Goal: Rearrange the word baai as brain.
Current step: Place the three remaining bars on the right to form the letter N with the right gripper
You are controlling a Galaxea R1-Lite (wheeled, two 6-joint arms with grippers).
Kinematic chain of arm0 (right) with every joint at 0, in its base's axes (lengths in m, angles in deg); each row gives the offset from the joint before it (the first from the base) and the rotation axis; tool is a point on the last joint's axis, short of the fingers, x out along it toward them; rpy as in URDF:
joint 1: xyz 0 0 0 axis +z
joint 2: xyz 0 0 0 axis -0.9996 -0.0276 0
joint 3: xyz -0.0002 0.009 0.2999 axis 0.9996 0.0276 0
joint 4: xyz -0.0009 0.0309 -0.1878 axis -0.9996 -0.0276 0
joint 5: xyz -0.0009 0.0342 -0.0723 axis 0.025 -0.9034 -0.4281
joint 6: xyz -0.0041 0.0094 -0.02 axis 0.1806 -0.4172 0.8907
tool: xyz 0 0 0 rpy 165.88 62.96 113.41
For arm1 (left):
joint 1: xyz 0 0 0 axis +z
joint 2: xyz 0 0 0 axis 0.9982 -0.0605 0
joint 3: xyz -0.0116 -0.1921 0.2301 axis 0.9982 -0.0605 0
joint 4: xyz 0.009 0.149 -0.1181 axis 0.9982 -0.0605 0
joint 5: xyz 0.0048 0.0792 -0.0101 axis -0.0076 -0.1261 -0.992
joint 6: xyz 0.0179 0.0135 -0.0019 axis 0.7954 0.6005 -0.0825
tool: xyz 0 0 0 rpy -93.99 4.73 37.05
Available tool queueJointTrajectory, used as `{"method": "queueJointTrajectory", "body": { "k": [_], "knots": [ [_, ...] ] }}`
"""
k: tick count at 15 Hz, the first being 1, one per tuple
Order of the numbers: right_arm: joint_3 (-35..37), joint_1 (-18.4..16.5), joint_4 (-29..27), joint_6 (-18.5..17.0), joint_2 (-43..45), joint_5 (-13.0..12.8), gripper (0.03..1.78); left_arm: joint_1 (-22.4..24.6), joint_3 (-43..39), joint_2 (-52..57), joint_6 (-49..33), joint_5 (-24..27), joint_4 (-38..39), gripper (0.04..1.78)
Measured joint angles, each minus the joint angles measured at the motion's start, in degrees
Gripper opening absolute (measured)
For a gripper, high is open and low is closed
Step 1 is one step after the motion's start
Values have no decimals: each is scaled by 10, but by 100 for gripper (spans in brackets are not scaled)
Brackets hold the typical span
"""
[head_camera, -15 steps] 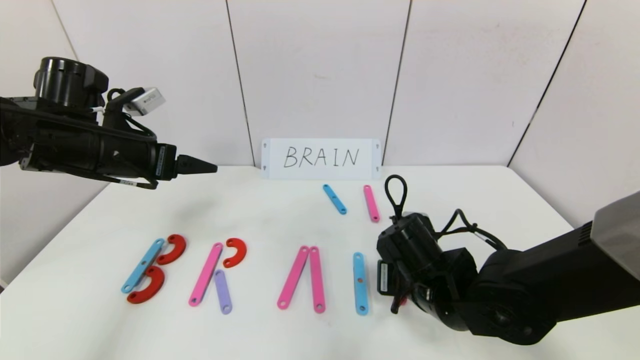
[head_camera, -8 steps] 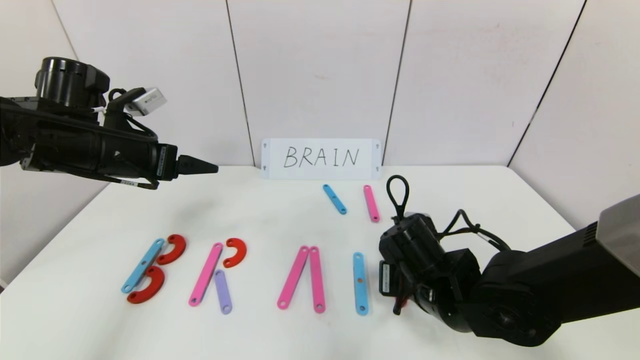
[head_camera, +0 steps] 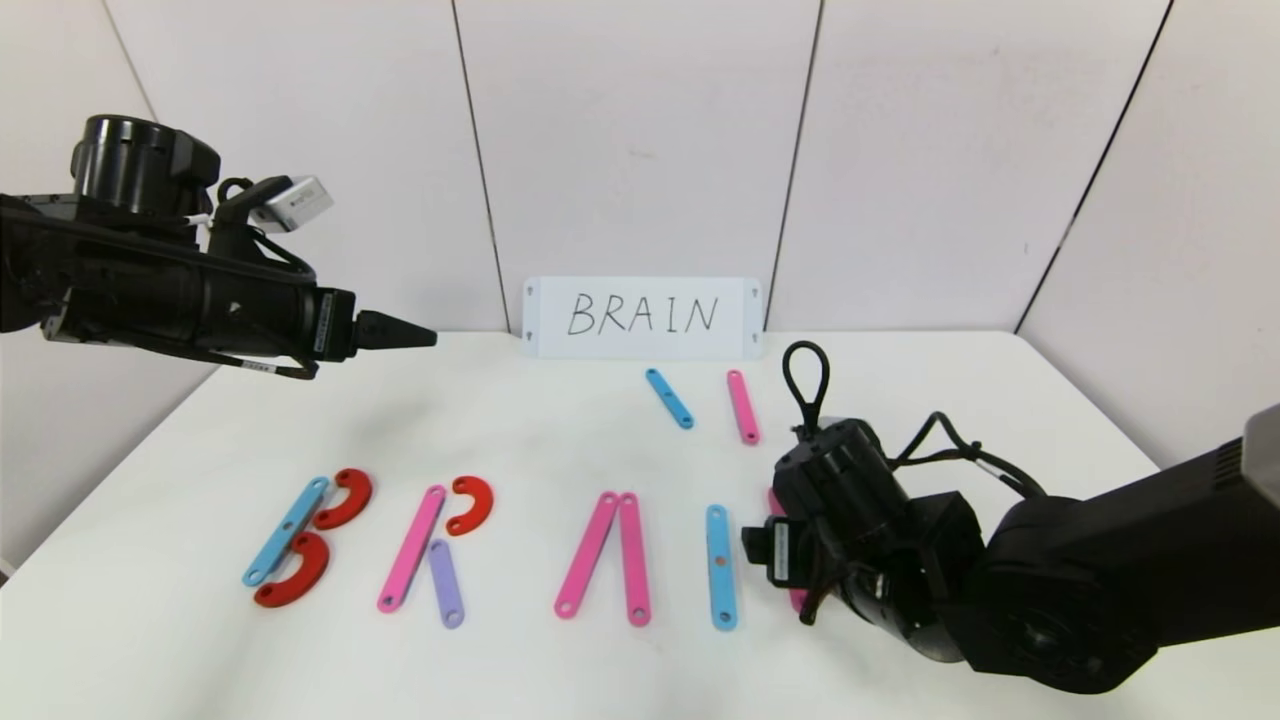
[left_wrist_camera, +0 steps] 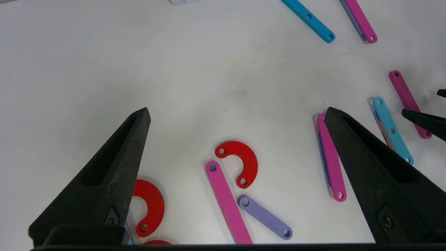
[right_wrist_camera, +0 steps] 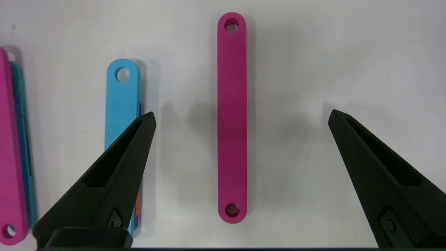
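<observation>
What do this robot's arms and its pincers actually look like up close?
Both arms are matte black with chunky rounded joints. The left gripper and right gripper each end in two long, pointed black wedge fingers with hollowed sides. Black cables loop above the right arm; a small silver-grey box sits on the left arm. Both wrists carry small white labels.

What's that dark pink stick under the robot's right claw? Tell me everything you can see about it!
The dark pink strip is a flat, straight piece that looks like plastic, with rounded ends and one round hole at each end. It lies flat on the white table, beside the blue strip and not touching it. The right gripper hovers open above it, one finger on each side, neither touching it.
</observation>
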State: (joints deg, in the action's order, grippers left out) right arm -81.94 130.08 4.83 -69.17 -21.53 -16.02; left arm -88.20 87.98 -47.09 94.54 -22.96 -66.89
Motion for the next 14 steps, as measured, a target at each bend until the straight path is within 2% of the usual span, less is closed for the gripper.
{"method": "queueJointTrajectory", "body": {
  "k": [2,4,6,10,12,14],
  "knots": [
    [-4,0,1,27,13,2,174,0,0,1,0,0,0,174],
    [-17,-6,2,73,23,11,174,0,0,2,0,0,0,174],
    [-39,-28,2,118,30,49,174,0,0,3,0,0,0,174],
    [-109,-82,-3,213,39,158,174,0,1,3,0,0,0,174],
    [-150,-100,-10,248,33,186,174,0,1,3,0,0,1,174],
    [-198,-112,-16,278,13,203,174,1,2,3,0,0,1,174]
  ]
}}
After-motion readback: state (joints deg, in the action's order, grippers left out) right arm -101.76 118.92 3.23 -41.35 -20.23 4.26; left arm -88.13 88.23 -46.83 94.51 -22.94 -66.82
